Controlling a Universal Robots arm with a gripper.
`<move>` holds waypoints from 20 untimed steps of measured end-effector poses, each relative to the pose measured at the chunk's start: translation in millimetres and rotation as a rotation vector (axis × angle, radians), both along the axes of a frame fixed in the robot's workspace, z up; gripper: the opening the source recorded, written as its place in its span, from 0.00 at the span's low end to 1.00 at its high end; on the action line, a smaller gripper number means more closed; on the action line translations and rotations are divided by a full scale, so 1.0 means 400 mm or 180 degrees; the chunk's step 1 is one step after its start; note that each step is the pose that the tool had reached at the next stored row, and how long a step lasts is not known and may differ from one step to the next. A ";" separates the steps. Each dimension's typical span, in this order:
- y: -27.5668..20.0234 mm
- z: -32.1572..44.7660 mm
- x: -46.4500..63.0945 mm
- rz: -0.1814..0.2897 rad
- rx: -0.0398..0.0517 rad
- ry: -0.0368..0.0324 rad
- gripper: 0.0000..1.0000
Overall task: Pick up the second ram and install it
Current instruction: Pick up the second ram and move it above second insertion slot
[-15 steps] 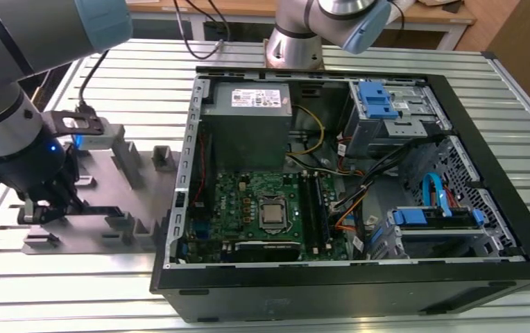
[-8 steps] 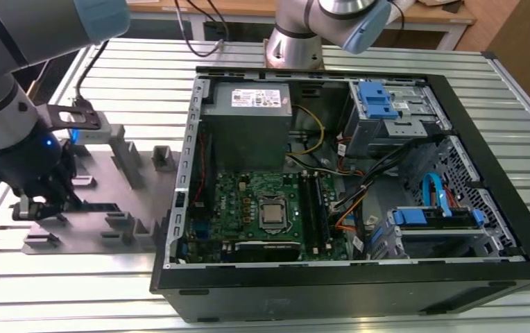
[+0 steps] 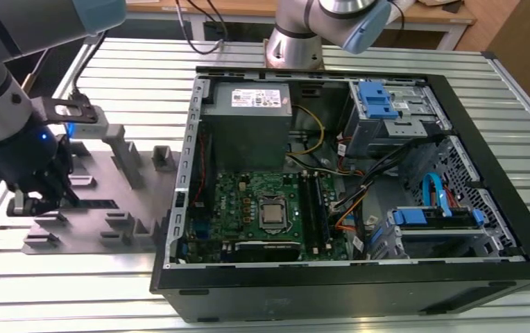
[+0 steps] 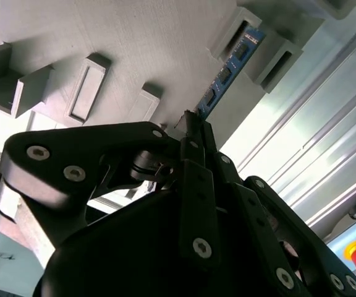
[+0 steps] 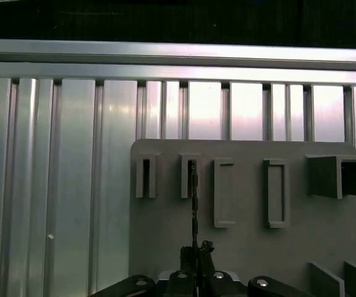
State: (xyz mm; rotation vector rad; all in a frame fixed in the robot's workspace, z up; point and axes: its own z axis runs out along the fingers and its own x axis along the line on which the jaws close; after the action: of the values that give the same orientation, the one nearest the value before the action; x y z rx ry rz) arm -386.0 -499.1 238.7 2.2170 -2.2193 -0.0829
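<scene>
**Second ram (image 4: pixel 227 74): clamped in the gripper (image 4: pixel 190 124), far end clear of the fixture**

Exterior view: the arm is at the exterior view's left. The gripper (image 3: pixel 24 201) is down over the grey fixture plate (image 3: pixel 126 201), well apart from the open PC case (image 3: pixel 487 277). The motherboard (image 3: pixel 246 201) lies flat inside, with its long black slots (image 3: pixel 316 201) just beside the CPU socket (image 3: pixel 272 214). The ram shows as a thin dark strip from the fingertips.

Second wrist view: the fingers are together on the near end of the ram. It's a blue board with black chips, running away from the tips. The far end is in the air above the grey slot blocks (image 4: pixel 255 62). The board looks in line with the fingers, not skewed.

First wrist view: the ram (image 5: pixel 194 204) is edge-on, a thin dark line from the fingertips over a narrow slot block (image 5: pixel 185 176).

My read: this is the pick-up step. The grip is made and the stick is clear of the fixture. To do it well, carry it away from the fixture with no twist or side load, since the board is thin and the slot blocks are close.

Surface and room: the plate is matte grey plastic on a ribbed aluminium table (image 3: pixel 62 284). There's open space around the gripper, and the raised blocks nearby are the only snag risk. Inside the case it's tighter, with cables near the slots.
</scene>
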 end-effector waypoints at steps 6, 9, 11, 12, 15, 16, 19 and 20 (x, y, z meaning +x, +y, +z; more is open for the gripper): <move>0.000 0.019 0.000 0.0000 0.0000 0.0000 0.11; 0.000 0.029 0.000 0.0000 0.0000 0.0000 0.11; 0.000 0.035 0.000 0.0000 0.0000 0.0000 0.11; 0.000 0.038 0.000 0.0000 0.0000 0.0000 0.11; 0.000 0.048 0.000 0.0000 0.0000 0.0000 0.11; 0.000 0.052 0.000 0.0000 0.0000 0.0000 0.11; 0.000 0.062 0.000 0.0000 0.0000 0.0000 0.11; 0.000 0.065 0.000 0.0000 0.0000 0.0000 0.11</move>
State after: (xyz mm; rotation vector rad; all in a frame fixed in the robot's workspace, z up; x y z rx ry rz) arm -386.0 -499.1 264.7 2.2170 -2.2194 -0.0829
